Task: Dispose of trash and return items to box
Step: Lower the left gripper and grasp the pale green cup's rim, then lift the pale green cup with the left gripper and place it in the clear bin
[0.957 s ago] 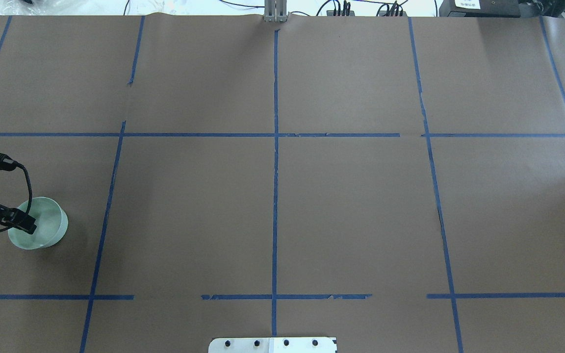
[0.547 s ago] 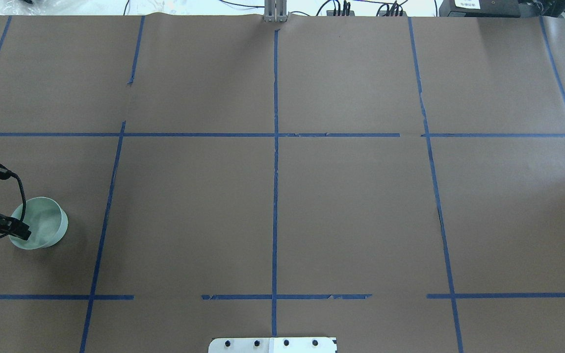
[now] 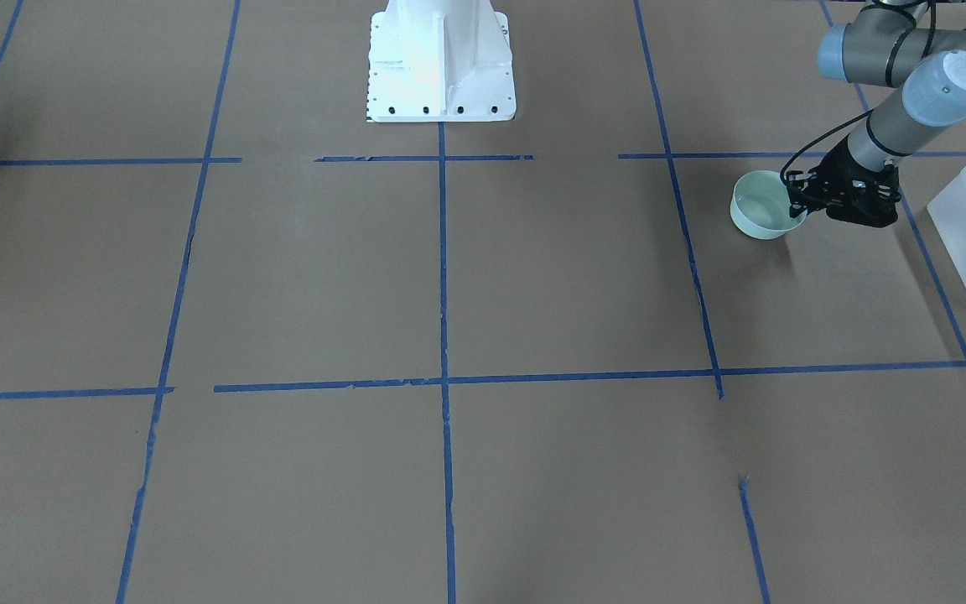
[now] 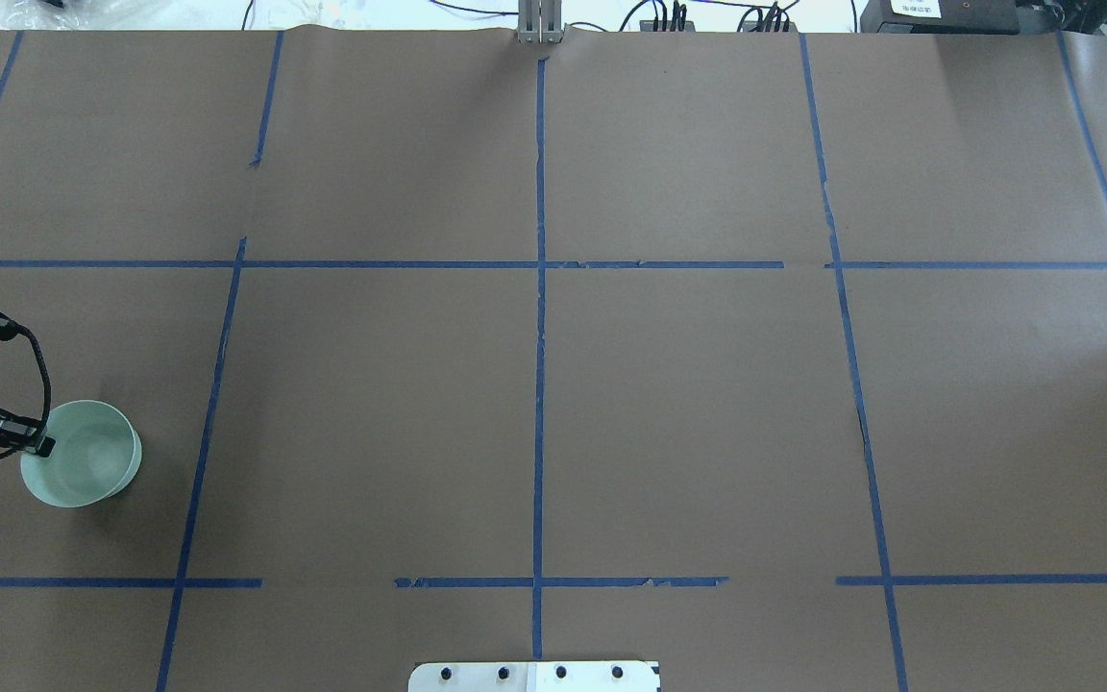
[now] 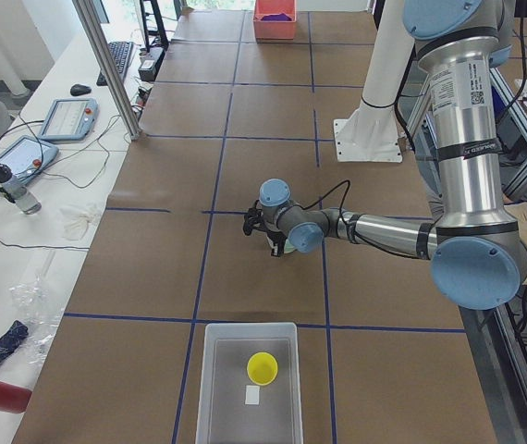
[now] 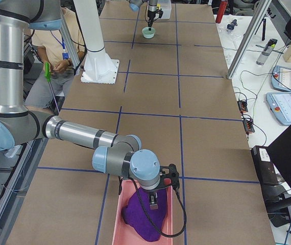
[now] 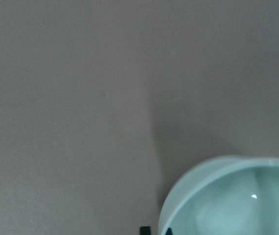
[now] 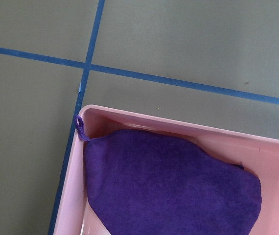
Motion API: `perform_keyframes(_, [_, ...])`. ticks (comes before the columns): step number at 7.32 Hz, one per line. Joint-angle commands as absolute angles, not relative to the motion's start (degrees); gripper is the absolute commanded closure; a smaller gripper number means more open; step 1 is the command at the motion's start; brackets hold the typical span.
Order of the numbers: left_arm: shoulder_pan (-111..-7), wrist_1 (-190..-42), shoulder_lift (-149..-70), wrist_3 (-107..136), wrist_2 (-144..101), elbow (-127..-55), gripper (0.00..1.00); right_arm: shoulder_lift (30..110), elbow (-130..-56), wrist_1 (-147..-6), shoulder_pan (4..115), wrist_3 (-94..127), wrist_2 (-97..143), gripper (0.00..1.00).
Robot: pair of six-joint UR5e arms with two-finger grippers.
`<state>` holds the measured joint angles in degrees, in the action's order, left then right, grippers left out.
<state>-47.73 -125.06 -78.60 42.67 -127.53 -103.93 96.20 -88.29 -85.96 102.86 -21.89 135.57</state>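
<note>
The left gripper (image 3: 794, 204) pinches the box-side rim of the mint bowl (image 3: 755, 210), one finger inside, one outside, near the box (image 3: 965, 243) holding the yellow cup (image 5: 263, 367); whether the right gripper (image 6: 153, 202) is spread I cannot tell.

Brown table (image 4: 688, 413); box (image 3: 965, 243), pink tray (image 8: 71, 196)

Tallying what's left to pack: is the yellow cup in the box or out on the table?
In. The yellow cup stands inside the box, within its walls; the bowl is outside.
</note>
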Motion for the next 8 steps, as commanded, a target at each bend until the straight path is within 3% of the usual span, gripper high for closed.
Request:
perform_keyframes(1, [-55.4,-126.4,-77.3,38.4,-136.7,-108.0,1.0,96.2,-88.9,-85.5,102.7,-21.8,136.7,0.0])
perform_keyframes(6, [-90.2,-113.1,-79.7,-22.3,-128.0,-91.9,1.0,95.5,-89.2,-84.9,99.8,-19.1,139.7,0.0])
perform_keyframes(8, [-99.6,-111.4,-89.2,-37.4,-124.8,-73.8,1.0,95.4,-89.2,-82.5,98.2,-15.6,139.6,0.0])
